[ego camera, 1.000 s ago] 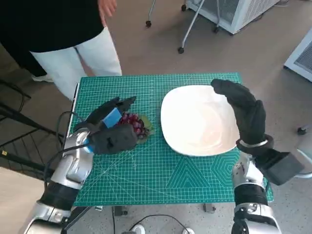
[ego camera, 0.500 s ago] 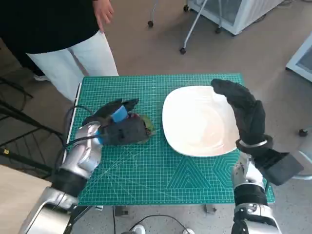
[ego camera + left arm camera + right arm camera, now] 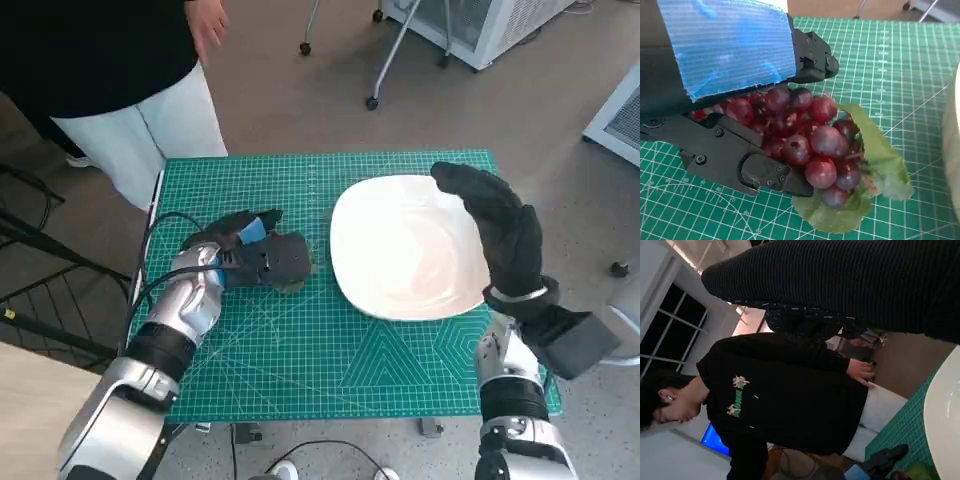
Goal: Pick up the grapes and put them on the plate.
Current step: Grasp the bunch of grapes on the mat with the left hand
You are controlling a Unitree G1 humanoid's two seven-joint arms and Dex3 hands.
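A bunch of dark red grapes (image 3: 810,140) with a green leaf (image 3: 880,165) lies on the green cutting mat (image 3: 300,350), left of the plate. My left hand (image 3: 255,258) covers the bunch, so in the head view only the leaf edge (image 3: 303,272) shows. In the left wrist view the black fingers (image 3: 740,165) close on the grapes from above and below. The white plate (image 3: 400,250) sits on the right half of the mat, bare. My gloved right hand (image 3: 500,235) stands raised over the plate's right rim, fingers extended, holding nothing.
A person in a black top and white trousers (image 3: 130,80) stands at the table's far left corner, also seen in the right wrist view (image 3: 780,390). A wheeled chair base (image 3: 372,100) and a white cabinet (image 3: 480,25) stand beyond the table. Cables (image 3: 150,290) hang at the left edge.
My left hand has reached further over the grapes and its spread fingers have closed on the bunch, hiding it in the head view. The right hand and plate have stayed put.
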